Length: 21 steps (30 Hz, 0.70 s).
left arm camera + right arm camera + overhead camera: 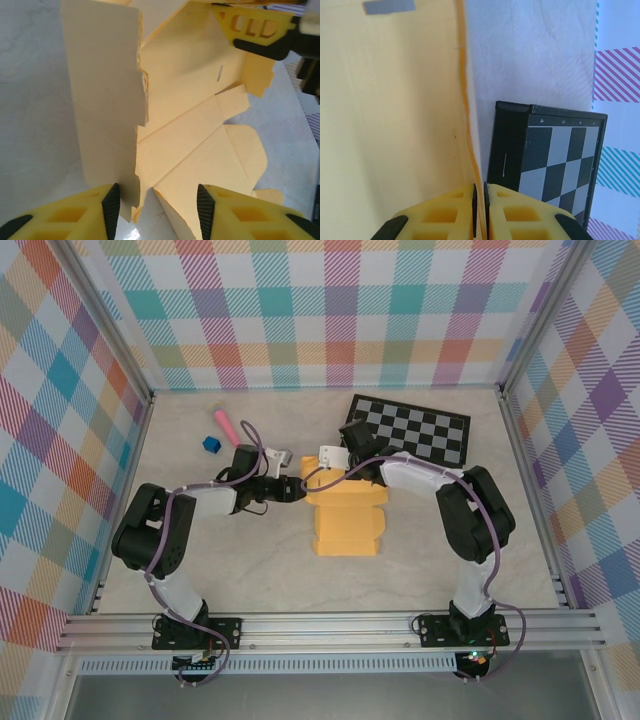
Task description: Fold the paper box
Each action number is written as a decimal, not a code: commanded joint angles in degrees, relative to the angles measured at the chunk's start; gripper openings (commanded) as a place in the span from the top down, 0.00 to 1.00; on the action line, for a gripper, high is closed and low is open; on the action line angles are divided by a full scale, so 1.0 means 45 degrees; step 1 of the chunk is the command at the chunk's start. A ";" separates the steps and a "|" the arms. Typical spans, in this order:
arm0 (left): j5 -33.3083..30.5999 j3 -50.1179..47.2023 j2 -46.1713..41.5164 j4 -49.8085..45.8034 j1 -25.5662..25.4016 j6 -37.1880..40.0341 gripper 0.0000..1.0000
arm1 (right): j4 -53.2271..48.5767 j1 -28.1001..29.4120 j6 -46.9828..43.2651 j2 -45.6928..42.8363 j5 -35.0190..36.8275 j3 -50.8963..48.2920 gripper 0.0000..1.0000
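Yellow-orange cardboard: paper box [345,515] lies half-formed on desk [260,570], between the two end effectors. Left end effector [155,200] released, fingers straddling a raised flap just ahead, not clamped. Right end effector [480,192] clenched on box's thin wall edge. Step looks like folding that flap: close left squarely near the crease, use right pinch as anchor. Left wrist view gives flaps and creases; right wrist view gives checkered board [555,160] just right of its fingers.

Our left arm [150,535] and right arm [470,515], black joints and white shells, purple cables [258,440] looping alongside, black base plates [197,632], left end effector [155,205] and right end effector [480,200] with yellow hollow-celled fingers [235,215], black pads [111,205]
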 commanded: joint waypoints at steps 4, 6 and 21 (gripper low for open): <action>-0.2749 -0.0087 -0.0648 0.0525 -0.0088 0.0498 0.50 | 0.1146 -0.0123 0.1127 -0.1198 -0.1313 -0.0860 0.81; -0.3112 -0.0164 -0.0604 0.0805 -0.0088 0.0354 0.38 | 0.1687 -0.0106 0.0880 -0.1414 -0.1358 -0.1368 0.81; -0.0747 0.0869 0.0947 0.1697 -0.0370 -0.0002 0.50 | 0.3635 -0.0123 0.0334 -0.2109 -0.2170 -0.2978 0.85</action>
